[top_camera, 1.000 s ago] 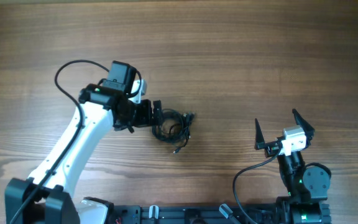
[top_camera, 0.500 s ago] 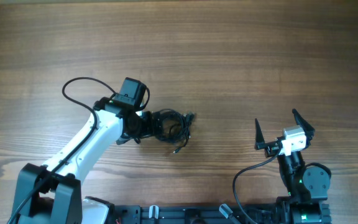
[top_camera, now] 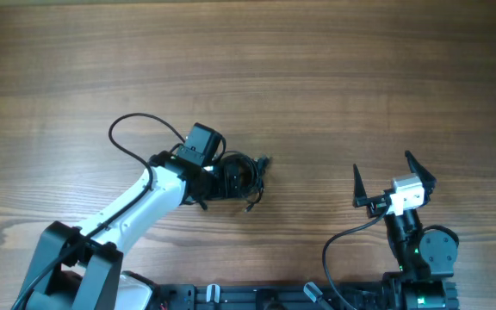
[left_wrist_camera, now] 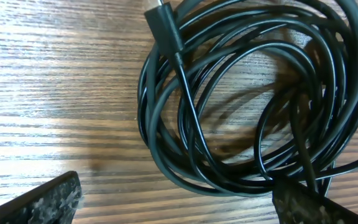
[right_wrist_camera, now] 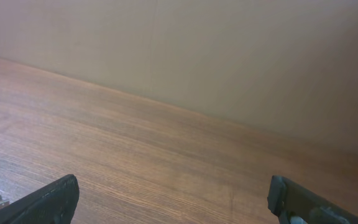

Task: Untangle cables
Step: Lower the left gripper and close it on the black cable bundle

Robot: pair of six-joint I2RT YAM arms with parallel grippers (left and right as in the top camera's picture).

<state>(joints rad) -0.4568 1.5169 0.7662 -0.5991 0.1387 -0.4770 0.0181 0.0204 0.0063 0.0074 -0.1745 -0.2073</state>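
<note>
The cables point(left_wrist_camera: 241, 124) lie coiled together on the counter point(top_camera: 360, 86), at the tips of the left hand point(left_wrist_camera: 179, 202), which is spread wide. The first grasp is yet to come; next it should pinch one strand. The right hand point(top_camera: 381, 165), also spread wide, waits well apart.

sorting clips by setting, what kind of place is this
Probably a robot lab workbench: wood-grain table, left gripper and right gripper on mounted arms, plain wall, and the cables to work on.
</note>
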